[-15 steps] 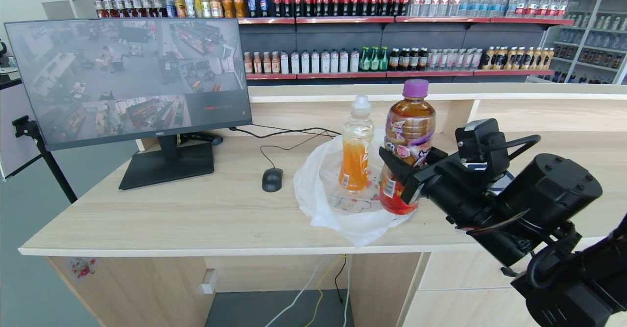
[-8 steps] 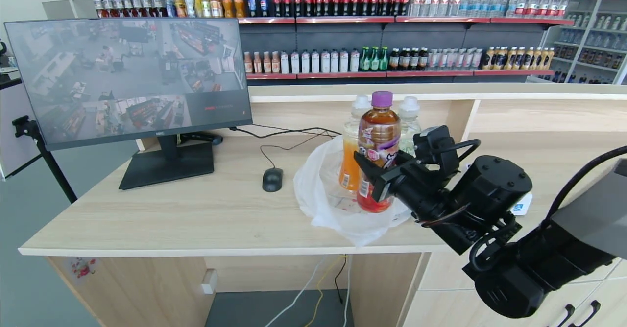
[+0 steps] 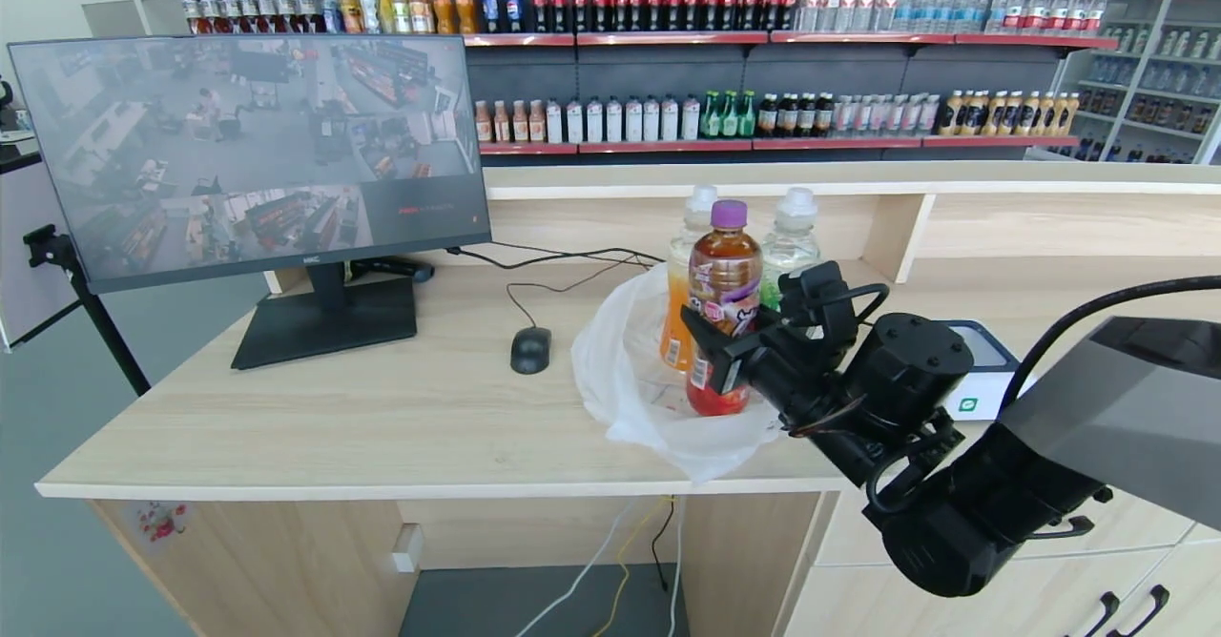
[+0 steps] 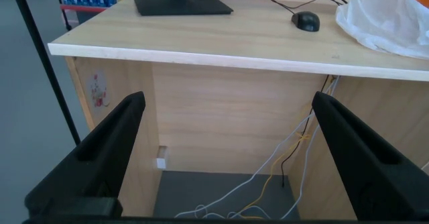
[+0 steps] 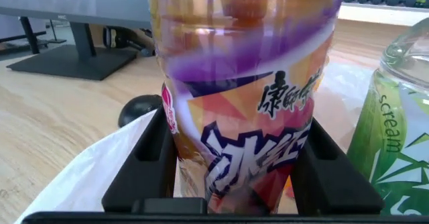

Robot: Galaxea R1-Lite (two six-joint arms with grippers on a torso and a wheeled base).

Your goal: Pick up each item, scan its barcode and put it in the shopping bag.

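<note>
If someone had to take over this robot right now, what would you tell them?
Left gripper: open, empty, low before the counter.
Right gripper: shut on the purple-capped tea bottle, upright at the white shopping bag mouth.
Orange drink bottle stands in the bag; clear green-label bottle beside it, bagged or not I cannot tell.
Left: lower the tea bottle in, release.

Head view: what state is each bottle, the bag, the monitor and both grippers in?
Purple-capped bottle: upright, capped, gripped.
Right gripper: shut on that bottle.
Orange bottle: upright, capped, in the bag.
Green-label bottle: upright, capped.
Bag: open, on the counter.
Monitor: on.
Left gripper: open, empty.
</note>
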